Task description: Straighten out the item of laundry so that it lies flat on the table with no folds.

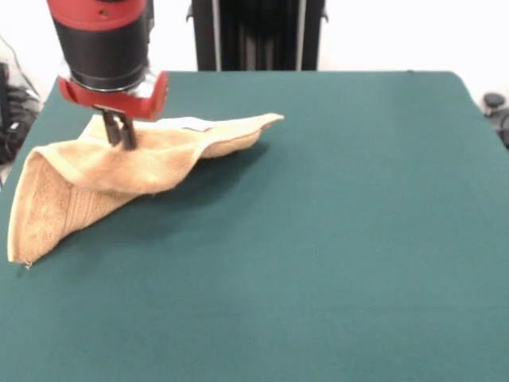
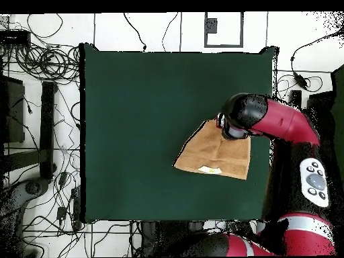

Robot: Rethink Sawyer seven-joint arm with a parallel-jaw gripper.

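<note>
Cloth of plain dark green covers the large rectangular bench (image 1: 334,239), and in the front view the stretch nearest the camera is bare. Beyond that lies the tan-orange terry-cloth hand towel (image 1: 87,187), at the left side of the bench. It is not flat: it is folded over itself into a rough triangle. One broad corner hangs down toward the left edge of the bench, with woven ribbing visible on that flap. A thick folded edge runs across the towel's middle, and a narrow point stretches away to the right, farther back. A small white tag (image 1: 187,123) lies on the towel's far side, just right of the arm. Above the towel's high ridge stands the red and black arm (image 1: 107,48), coming down from the top. Its pincer (image 1: 119,131) shows two dark fingers (image 1: 126,131) drawn close together, their tips pressed into the raised fold of the towel, pinching the cloth.

In the overhead view the towel (image 2: 215,153) reads as a four-sided patch near the right edge of the bench (image 2: 134,121), closer to the lower edge than the upper. The arm (image 2: 269,117) covers the towel's upper right corner, so the pincer is hidden there. The white tag (image 2: 211,170) shows near the towel's lower edge.
</note>
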